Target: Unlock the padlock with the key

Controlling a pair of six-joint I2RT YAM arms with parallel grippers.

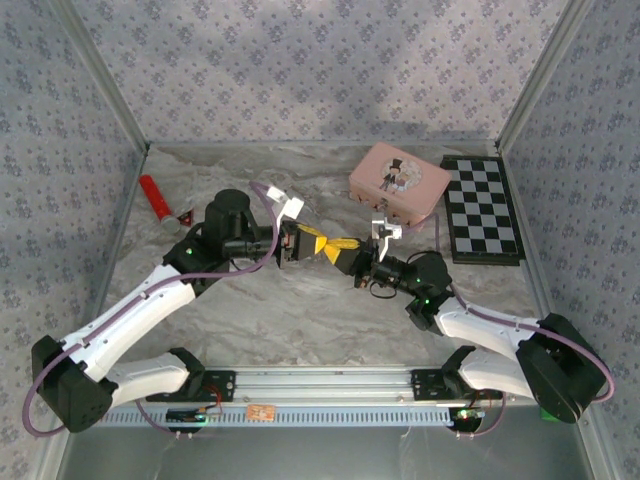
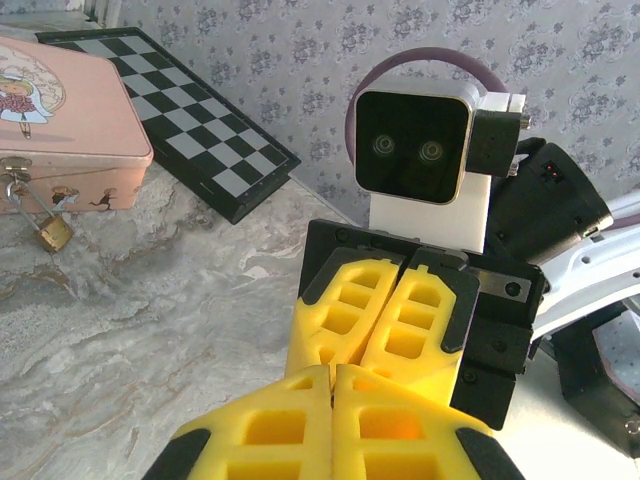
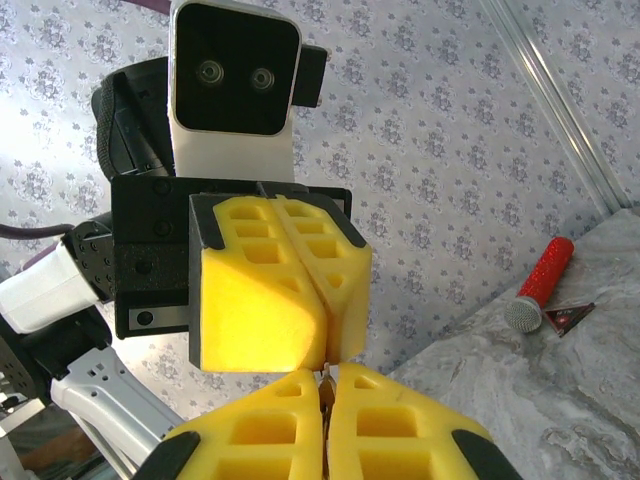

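Two grippers, left gripper (image 2: pixel 333 378) and right gripper (image 3: pixel 325 380), each pressed together, met tip to tip at centre frame. One padlock (image 2: pixel 53 232) hung at the pink tin (image 2: pixel 70 120), left edge of the left wrist view.

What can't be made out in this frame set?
Key: right wrist view, buried where the left gripper and right gripper tips meet; holder unclear.
Padlock: left wrist view, too small to show keyhole or whether locked.
Pink tin: left wrist view, cut off by left edge.
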